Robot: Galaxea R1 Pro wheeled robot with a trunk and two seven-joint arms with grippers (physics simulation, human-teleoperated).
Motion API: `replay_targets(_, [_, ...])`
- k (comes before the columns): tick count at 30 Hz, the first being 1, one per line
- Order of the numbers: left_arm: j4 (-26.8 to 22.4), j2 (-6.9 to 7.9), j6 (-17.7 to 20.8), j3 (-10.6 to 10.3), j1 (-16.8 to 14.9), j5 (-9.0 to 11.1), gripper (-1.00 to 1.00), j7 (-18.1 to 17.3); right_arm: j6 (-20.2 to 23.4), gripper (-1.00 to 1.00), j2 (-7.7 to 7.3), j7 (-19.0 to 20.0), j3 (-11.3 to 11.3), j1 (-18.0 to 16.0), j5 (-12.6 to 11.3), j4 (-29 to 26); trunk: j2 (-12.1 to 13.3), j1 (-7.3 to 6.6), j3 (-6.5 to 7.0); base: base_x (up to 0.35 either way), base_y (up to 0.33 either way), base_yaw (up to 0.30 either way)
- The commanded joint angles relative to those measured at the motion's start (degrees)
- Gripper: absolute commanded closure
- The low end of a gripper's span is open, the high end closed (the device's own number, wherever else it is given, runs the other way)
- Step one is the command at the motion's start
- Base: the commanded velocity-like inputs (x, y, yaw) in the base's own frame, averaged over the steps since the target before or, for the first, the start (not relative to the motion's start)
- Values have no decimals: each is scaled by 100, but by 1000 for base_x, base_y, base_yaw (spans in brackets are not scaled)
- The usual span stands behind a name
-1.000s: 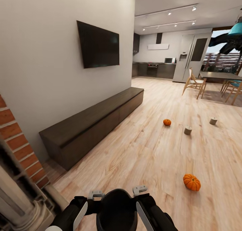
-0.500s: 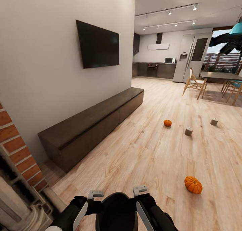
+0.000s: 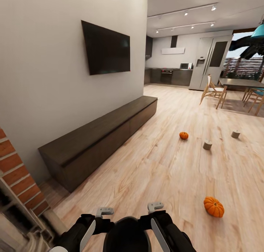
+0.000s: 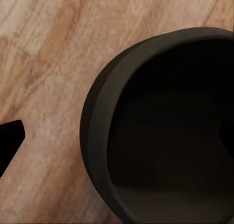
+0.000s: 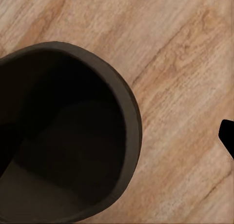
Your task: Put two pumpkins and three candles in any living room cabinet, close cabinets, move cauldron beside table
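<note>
Light wood flooring [image 3: 165, 164] runs from the near foreground back to a grey kitchen [image 3: 168, 76] at the far end. On the left stands a plain white wall [image 3: 44, 80] carrying a black TV [image 3: 106, 48], with a red-brick column [image 3: 16, 171] at the near left. Along the foot of that wall lies the long dark-brown cabinet [image 3: 99, 134], its fronts all flush and shut. A dining table [image 3: 240, 83] with wooden chairs [image 3: 212, 92] sits at the far right.

One pumpkin [image 3: 214, 207] rests on the floor at the near right; the other pumpkin [image 3: 183, 135] lies farther off, mid-room. Just right of it stands a candle [image 3: 207, 145], and a second candle [image 3: 235, 134] beyond, further right.

Between both forearms at the near edge sits the black cauldron [image 3: 127, 233], its rim over the planks in the wrist views. Whether the left gripper [image 3: 104, 211] or right gripper [image 3: 155, 207] has its fingers apart or together, I cannot tell.
</note>
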Motion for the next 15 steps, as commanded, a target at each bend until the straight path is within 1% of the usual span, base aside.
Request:
replay_targets(1, [-8,4,29,-20,-2,58,-100,18,17,-100,0,-53,5,-3,-62,-6,-2,0,-6,112,0,0])
replay_targets(8, [-8,4,30,-23,-2,52,-100,20,21,-100,0,-54,-1,-3,-65,-6,-2,0,-6,35,0,0])
replay_targets(15, [-8,1,33,-24,-2,51,-100,32,32,-100,0,-54,1,-3,-65,-6,-2,0,-6,-101,0,0])
